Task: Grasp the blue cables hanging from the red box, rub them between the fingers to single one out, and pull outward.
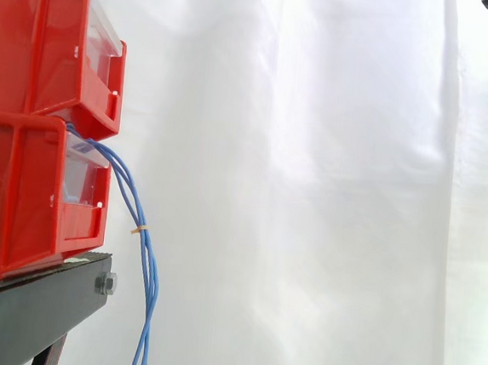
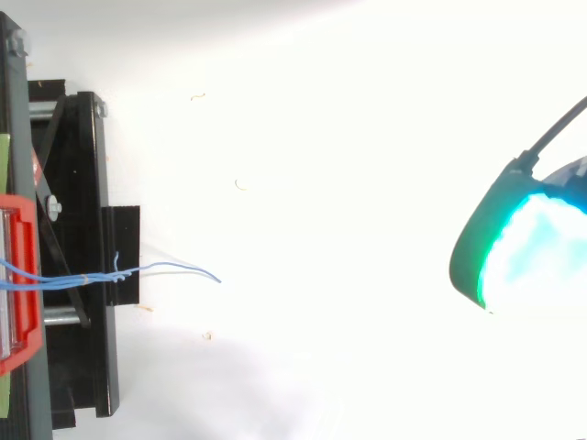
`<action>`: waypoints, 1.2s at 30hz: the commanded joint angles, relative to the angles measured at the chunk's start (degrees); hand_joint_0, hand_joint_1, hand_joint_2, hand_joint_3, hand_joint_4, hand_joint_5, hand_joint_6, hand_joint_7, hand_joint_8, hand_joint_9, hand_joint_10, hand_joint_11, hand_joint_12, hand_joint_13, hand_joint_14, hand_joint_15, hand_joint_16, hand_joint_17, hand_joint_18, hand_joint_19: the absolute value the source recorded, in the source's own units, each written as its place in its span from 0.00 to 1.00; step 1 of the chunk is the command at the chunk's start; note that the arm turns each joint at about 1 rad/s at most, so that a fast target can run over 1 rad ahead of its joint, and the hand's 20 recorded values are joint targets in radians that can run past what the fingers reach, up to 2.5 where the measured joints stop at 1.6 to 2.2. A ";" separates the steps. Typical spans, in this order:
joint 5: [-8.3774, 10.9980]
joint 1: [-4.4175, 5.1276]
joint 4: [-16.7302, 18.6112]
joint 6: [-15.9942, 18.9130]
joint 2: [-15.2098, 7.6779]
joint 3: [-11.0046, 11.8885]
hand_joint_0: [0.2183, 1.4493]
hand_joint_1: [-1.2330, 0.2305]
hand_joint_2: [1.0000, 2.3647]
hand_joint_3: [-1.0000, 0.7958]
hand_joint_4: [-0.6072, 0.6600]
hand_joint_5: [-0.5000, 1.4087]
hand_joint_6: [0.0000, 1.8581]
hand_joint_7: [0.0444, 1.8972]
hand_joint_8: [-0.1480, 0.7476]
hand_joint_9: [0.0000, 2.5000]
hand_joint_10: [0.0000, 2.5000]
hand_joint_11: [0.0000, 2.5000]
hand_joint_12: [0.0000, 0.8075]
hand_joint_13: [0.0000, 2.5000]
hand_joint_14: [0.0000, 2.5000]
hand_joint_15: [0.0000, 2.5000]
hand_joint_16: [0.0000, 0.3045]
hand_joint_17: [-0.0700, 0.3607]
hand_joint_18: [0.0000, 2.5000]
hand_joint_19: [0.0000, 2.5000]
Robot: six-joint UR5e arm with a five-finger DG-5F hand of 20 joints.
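Observation:
Several thin blue cables come out of the gap between two stacked red bins and hang down past the stand's edge. A small pale band ties them together partway down. In the top view the cables run rightwards from the red bin, and one end reaches furthest out. My hand glows cyan and green at the right edge of the top view. It is far to the right of the cables and touches nothing.
The upper red bin sits on the lower red bin, both on a black stand. A white curtain hangs behind them. Small scraps lie on the white floor.

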 commanded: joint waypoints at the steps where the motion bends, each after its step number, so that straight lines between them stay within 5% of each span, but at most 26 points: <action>1: 0.00 0.00 0.00 0.00 -0.07 0.01 0.22 0.52 0.00 0.28 0.71 0.15 0.27 0.35 0.54 0.23 0.00 0.00 0.39 0.18 0.00 0.02 0.11 0.34 0.10 0.04; 17: 0.00 -0.18 -0.62 -0.97 0.02 0.01 0.26 0.38 0.00 0.28 0.71 0.16 0.27 0.38 0.50 0.24 0.00 0.00 0.31 0.16 0.00 0.01 0.08 0.29 0.08 0.01; 21: 0.00 0.18 -0.35 -6.15 -0.07 0.01 0.27 0.37 0.00 0.29 0.71 0.16 0.27 0.39 0.50 0.25 0.00 0.00 0.32 0.16 0.00 0.01 0.08 0.28 0.08 0.01; 22: 0.44 0.18 0.26 -10.20 -0.42 0.01 0.27 0.36 0.00 0.29 0.70 0.16 0.27 0.40 0.50 0.25 0.00 0.02 0.32 0.16 0.00 0.02 0.08 0.28 0.08 0.01; 27: 2.02 0.44 3.16 -18.72 -1.12 0.01 0.26 0.37 0.00 0.28 0.71 0.17 0.27 0.40 0.50 0.25 0.00 0.02 0.36 0.16 0.00 0.03 0.09 0.30 0.08 0.03; 30: 3.16 0.53 5.89 -21.09 -1.30 0.01 0.23 0.38 0.00 0.28 0.72 0.17 0.27 0.42 0.51 0.26 0.00 0.07 0.48 0.18 0.00 0.08 0.14 0.38 0.10 0.10; 36: 4.31 0.79 7.21 -23.38 -1.30 -0.08 0.20 0.40 0.00 0.28 0.72 0.17 0.27 0.42 0.52 0.29 0.00 0.14 0.54 0.22 0.00 0.13 0.17 0.43 0.12 0.14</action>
